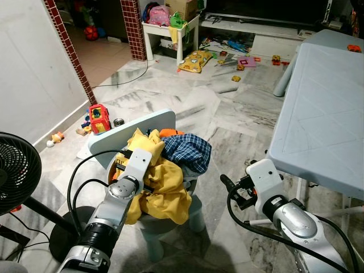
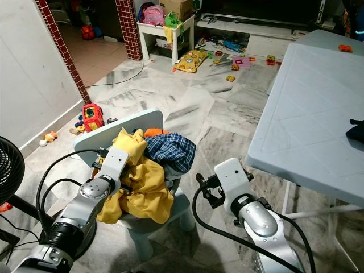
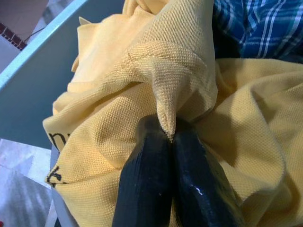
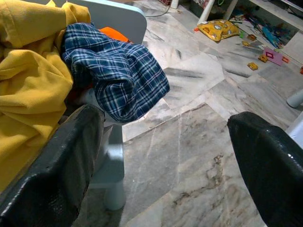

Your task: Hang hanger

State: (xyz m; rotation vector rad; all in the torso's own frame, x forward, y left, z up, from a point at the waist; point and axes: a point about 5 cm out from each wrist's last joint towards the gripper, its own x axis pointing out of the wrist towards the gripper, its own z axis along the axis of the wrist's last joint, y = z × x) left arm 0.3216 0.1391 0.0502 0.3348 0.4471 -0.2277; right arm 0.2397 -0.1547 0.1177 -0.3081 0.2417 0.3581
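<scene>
— Closest in, what do the left gripper's (image 3: 171,137) jaws have?

— They are pressed together on a ridge of the yellow shirt (image 3: 161,80), the two black fingers (image 3: 147,175) meeting with only a thin pinch of knit fabric between them. The fold rises in a peak right at the tips.

— And the right gripper (image 4: 165,142)?

— Its jaws stand wide apart and hold nothing. Between the two black pads (image 4: 52,165) you see bare marble floor (image 4: 189,137). One pad sits near the yellow cloth and the leg of the small chair (image 1: 136,128), though I cannot tell whether it touches.

— Where do the arms sit from the head camera?

— The left arm (image 1: 122,190) reaches into the heap of clothes on the chair seat; the right arm (image 1: 278,207) hangs just beside the chair, low, in front of the pale blue table (image 1: 324,108).

— What else is in the heap?

— A blue checked shirt (image 1: 186,151) lies beside the yellow one on the robot's right side, with something orange (image 1: 169,133) peeking out behind it, against the chair back.

— And the hanger?

— I cannot make one out among the clothes.

— Further off?

— A black fan (image 1: 17,170) stands at the robot's left, a red toy (image 1: 98,118) lies by the wall, and more toys are scattered across the floor beyond.
</scene>
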